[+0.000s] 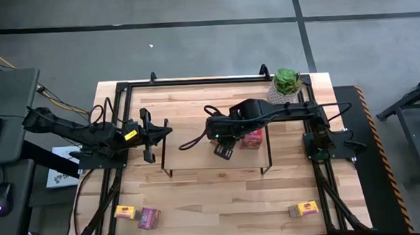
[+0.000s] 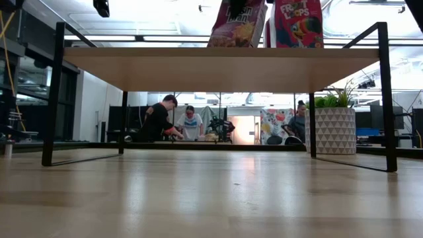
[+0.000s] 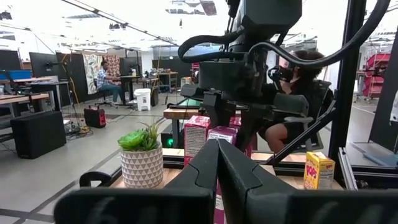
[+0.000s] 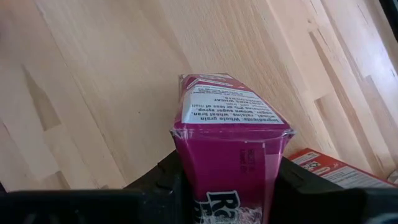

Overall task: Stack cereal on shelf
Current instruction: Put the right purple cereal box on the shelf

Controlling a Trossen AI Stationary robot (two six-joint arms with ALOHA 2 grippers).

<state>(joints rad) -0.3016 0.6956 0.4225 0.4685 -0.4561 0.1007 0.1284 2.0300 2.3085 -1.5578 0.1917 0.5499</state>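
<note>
The shelf (image 1: 190,158) is a light-wood board on black wire legs at the table's middle; in the low view I see its edge (image 2: 198,59). A red cereal box (image 1: 251,138) stands upright on it (image 2: 297,26). My right gripper (image 1: 222,149) reaches in from the right, points steeply down over the shelf and is part open around a magenta cereal box (image 4: 230,124). That box shows tilted at the shelf's top (image 2: 234,26). My left gripper (image 1: 150,135) waits shut at the shelf's left end, holding nothing. My right gripper has the magenta box between its two fingers (image 4: 158,183), which sit on two opposite sides (image 4: 186,174) near its upper end. They come from above, slanting down. The box is tilted below them, its lower end (image 2: 231,41) at the shelf top; whether it touches, I cannot tell.
On the table's near side lie a yellow box (image 1: 125,212) and a magenta box (image 1: 149,218) at the left, and another yellow box (image 1: 305,210) at the right. A potted plant (image 1: 287,84) stands at the far right corner. People sit in the room beyond.
</note>
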